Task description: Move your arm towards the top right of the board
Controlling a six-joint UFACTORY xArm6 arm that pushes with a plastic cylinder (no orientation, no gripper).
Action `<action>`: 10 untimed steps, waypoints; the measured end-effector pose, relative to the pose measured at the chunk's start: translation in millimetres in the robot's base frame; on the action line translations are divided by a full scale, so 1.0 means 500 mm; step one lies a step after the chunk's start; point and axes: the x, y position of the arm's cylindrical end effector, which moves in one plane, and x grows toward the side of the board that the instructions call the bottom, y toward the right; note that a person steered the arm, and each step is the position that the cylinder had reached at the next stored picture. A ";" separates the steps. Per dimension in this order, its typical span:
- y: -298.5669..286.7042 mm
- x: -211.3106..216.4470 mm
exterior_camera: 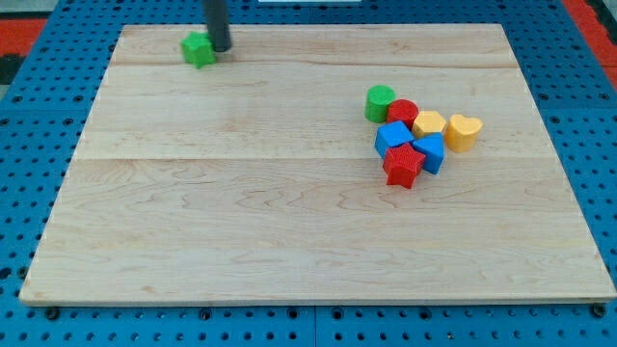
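Note:
My tip (pixel 221 48) rests near the top left of the wooden board (pixel 289 222), touching the right side of a green star-like block (pixel 199 49). A cluster of blocks sits right of centre: a green cylinder (pixel 380 101), a red cylinder (pixel 403 113), a yellow hexagon-like block (pixel 429 123), a yellow heart (pixel 464 131), a blue cube (pixel 393 137), a blue block (pixel 430 151) and a red star (pixel 403 165). The top right of the board (pixel 482 48) lies far to the right of my tip.
The board lies on a blue pegboard surface (pixel 39 106). A red area (pixel 588 14) shows at the view's top right corner, beyond the board.

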 end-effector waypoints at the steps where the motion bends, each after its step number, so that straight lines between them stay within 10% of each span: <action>1: -0.100 0.000; 5: 0.348 0.000; 10: 0.410 0.000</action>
